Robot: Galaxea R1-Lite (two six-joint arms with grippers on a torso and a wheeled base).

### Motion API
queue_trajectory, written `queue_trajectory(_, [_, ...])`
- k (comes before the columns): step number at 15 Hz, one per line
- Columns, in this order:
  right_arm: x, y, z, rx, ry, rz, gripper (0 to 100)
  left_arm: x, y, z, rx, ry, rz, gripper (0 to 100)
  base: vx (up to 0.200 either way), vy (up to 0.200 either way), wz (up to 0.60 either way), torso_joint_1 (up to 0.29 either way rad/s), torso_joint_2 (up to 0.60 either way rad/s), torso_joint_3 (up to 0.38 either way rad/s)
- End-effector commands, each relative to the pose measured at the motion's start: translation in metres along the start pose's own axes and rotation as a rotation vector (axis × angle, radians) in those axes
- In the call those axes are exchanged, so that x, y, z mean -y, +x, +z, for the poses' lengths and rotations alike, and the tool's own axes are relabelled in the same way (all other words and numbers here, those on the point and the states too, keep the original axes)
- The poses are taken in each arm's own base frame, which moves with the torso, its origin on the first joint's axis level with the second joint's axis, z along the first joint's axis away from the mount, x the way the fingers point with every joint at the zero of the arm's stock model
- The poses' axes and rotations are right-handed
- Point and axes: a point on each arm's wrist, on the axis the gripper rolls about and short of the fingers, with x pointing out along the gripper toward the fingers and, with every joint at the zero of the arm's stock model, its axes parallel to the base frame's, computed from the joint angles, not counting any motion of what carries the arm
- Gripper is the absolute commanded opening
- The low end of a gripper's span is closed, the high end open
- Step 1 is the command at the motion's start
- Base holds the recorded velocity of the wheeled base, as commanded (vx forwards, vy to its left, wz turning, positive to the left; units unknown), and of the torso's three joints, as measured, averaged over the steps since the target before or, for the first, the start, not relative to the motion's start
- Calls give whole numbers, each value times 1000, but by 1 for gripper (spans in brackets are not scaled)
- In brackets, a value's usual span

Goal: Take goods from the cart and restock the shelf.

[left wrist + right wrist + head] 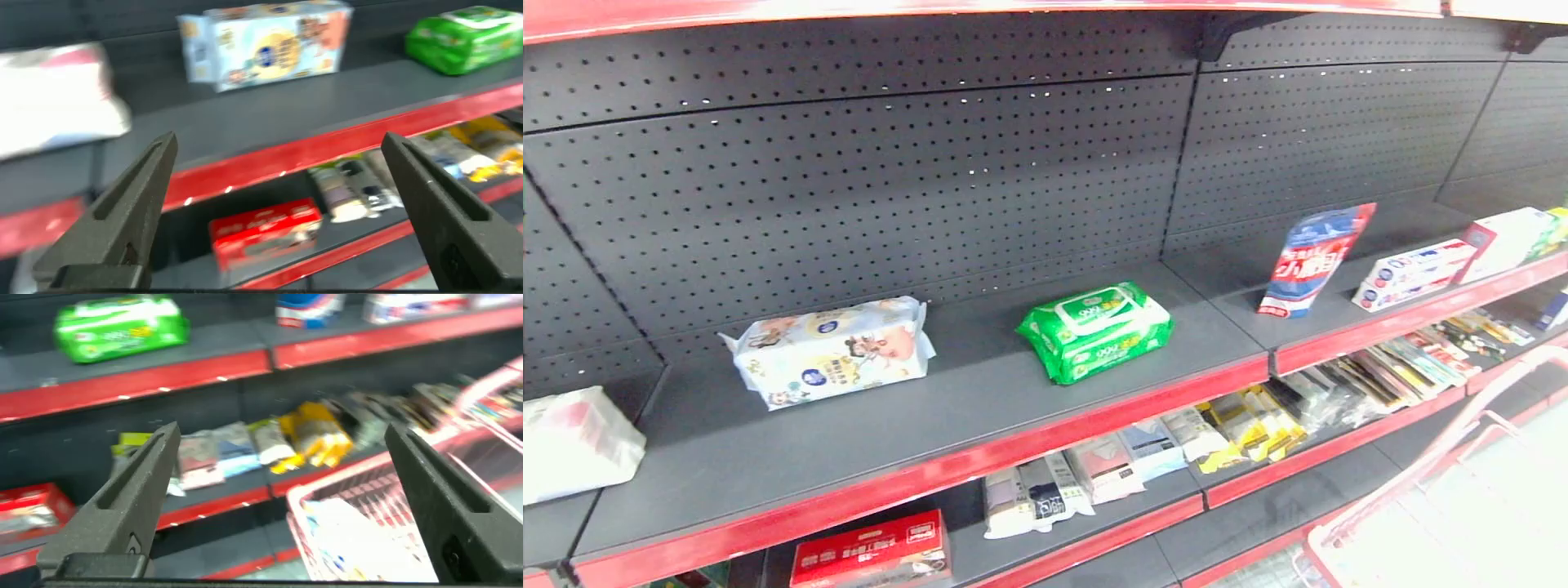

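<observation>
The dark shelf [980,392] with a red front edge holds a pale printed wipes pack [829,349] and a green wipes pack [1096,329]. A red wire cart [1445,498] stands at the lower right, with white goods [359,535] inside it. My left gripper [278,212] is open in front of the shelf edge, below the pale pack [265,41], and holds nothing. My right gripper [282,510] is open and empty, above the cart's rim [343,486] and facing the lower shelves, with the green pack [121,327] farther up.
A white pack [572,441] lies at the shelf's left end. A blue and red pouch [1313,257] and white boxes [1413,273] stand on the right section. Lower shelves hold a red box [870,551] and several flat packets [1143,457]. Bare shelf lies between the two wipes packs.
</observation>
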Motion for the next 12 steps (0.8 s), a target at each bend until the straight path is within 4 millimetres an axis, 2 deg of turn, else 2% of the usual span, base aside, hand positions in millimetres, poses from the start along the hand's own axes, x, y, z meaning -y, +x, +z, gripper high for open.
queue_trajectory(1, [0,0,0,0,2,1,100,0,0,0,-1,0,0,100,0,0,-600,2,2,2])
queue_trajectory(2, [0,0,0,0,2,1,100,0,0,0,-1,0,0,100,0,0,-600,2,7,2])
queue_trajectory(12, [0,2,3,-29,5,-4,100,0,0,0,-1,0,2,100,0,0,0,0,0,0])
